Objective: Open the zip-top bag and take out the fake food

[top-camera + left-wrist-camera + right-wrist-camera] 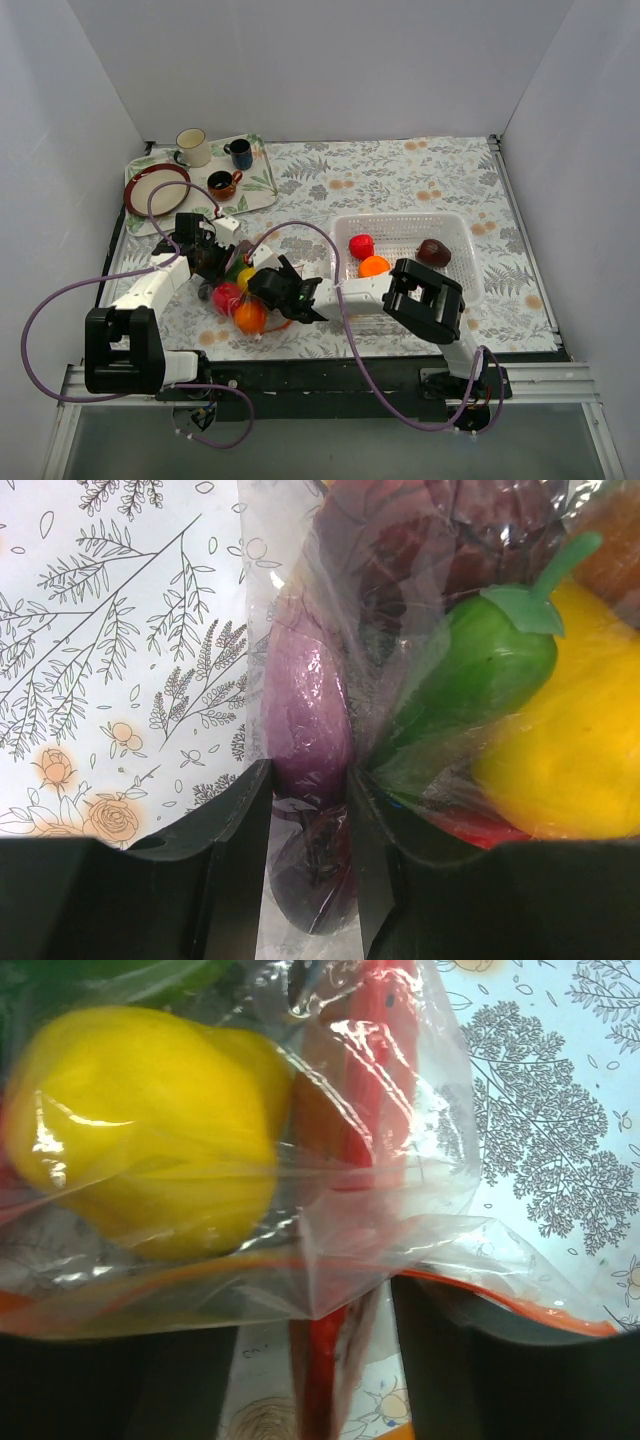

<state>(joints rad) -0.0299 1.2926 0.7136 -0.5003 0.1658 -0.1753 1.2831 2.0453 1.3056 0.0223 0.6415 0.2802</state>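
Pinching the bag (243, 298) on the table (420, 170), left fingers (190, 880) clamp it; right fingers (480, 1360) straddle a red piece sticking out of its open mouth, grip unclear. Removing step, apparently; next, pull the red piece out.

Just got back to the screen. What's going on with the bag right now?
Both arms are working on the bag. The left gripper pinches the plastic around a purple piece. The right gripper sits around a red piece sticking out of the bag's open mouth, grip unclear. A yellow pepper and a green pepper are inside the bag. The basket holds a red piece, an orange piece and a maroon piece.
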